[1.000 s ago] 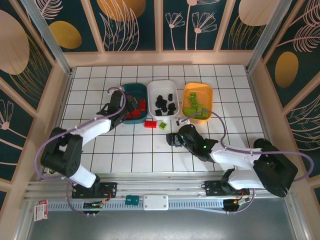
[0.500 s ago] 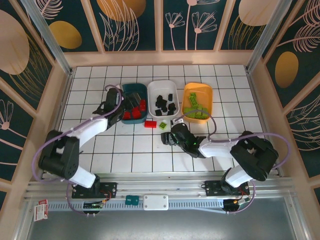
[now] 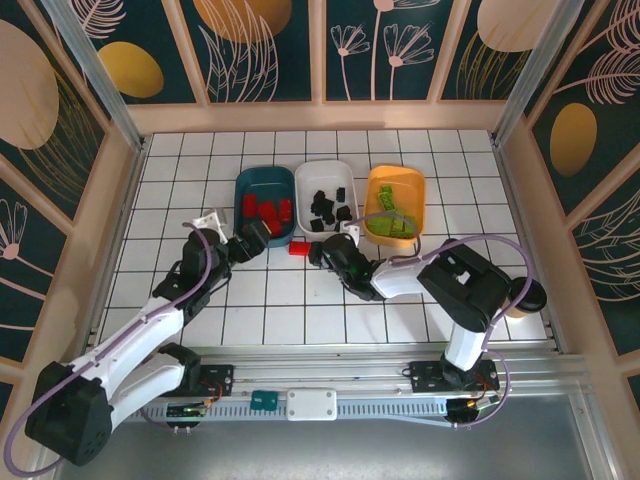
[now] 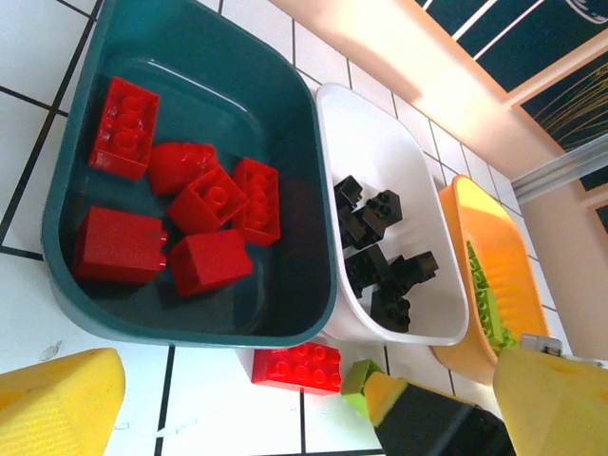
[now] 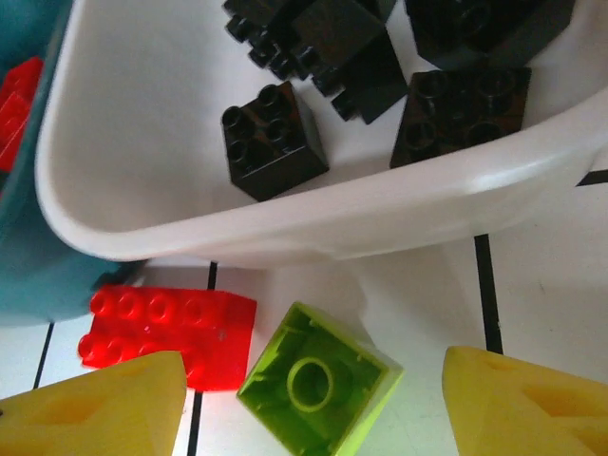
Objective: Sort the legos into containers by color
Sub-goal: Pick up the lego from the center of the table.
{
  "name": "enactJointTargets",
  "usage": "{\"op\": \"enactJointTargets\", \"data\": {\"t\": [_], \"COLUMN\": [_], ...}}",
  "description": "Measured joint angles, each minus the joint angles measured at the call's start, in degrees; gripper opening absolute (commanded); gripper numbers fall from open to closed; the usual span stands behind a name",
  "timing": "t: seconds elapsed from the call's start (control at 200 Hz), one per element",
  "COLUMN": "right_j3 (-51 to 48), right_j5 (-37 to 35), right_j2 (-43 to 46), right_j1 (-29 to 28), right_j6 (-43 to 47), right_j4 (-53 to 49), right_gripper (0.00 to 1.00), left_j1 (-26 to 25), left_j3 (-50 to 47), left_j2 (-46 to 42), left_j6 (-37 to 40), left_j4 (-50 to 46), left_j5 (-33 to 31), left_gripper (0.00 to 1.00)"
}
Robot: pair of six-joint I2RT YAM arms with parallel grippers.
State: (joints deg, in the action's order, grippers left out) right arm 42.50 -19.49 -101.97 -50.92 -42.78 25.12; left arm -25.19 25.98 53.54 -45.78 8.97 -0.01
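Seen from overhead, three trays stand side by side in the upper middle of the frame. The teal tray [image 3: 258, 175] is on the left, the white tray [image 3: 322, 172] in the middle and the orange tray [image 3: 398, 180] on the right. Red bricks [image 3: 266, 211] lie in the teal one, black bricks [image 3: 330, 205] in the white one and green bricks [image 3: 390, 222] in the orange one.

Two bricks lie loose on the tiled table [image 3: 270, 300], just below the trays. The loose red brick [image 5: 166, 334] sits where the teal and white trays meet. The loose green brick [image 5: 323, 399] lies just to its right, close under the white tray's rim (its hollow underside faces up).

The right claw [image 5: 312, 372] hangs low over that green brick with its yellow fingers [image 5: 518, 408] apart, one on each side. A strip of bare table shows between brick and finger on both sides, so nothing is clamped. In this wrist view the left-hand finger covers a corner of the loose red brick.

In the overhead view the left claw [image 3: 250, 238] sits by the lower left corner of the teal tray. It is spread wide and empty. In its own camera the yellow fingertips [image 4: 62, 394] stand at the bottom corners of the frame, and six red bricks lie in the teal tray at upper left.
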Motion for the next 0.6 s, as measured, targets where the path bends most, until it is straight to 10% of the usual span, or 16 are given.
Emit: {"op": "enactJointTargets", "data": {"t": [0.601], "right_j3": [-6.23], "right_j5": [-1.88], "right_j2": [5.16], "right_j1": [-0.55], "right_j6": [-1.42], "right_j4": [-2.62], "right_gripper": [0.22], "left_j1": [-0.02], "left_j3": [-4.33], "left_j2": [-4.79], "left_j6": [-1.09], "left_j4": [-0.68], "left_j5": [1.11], "left_gripper": [0.98]}}
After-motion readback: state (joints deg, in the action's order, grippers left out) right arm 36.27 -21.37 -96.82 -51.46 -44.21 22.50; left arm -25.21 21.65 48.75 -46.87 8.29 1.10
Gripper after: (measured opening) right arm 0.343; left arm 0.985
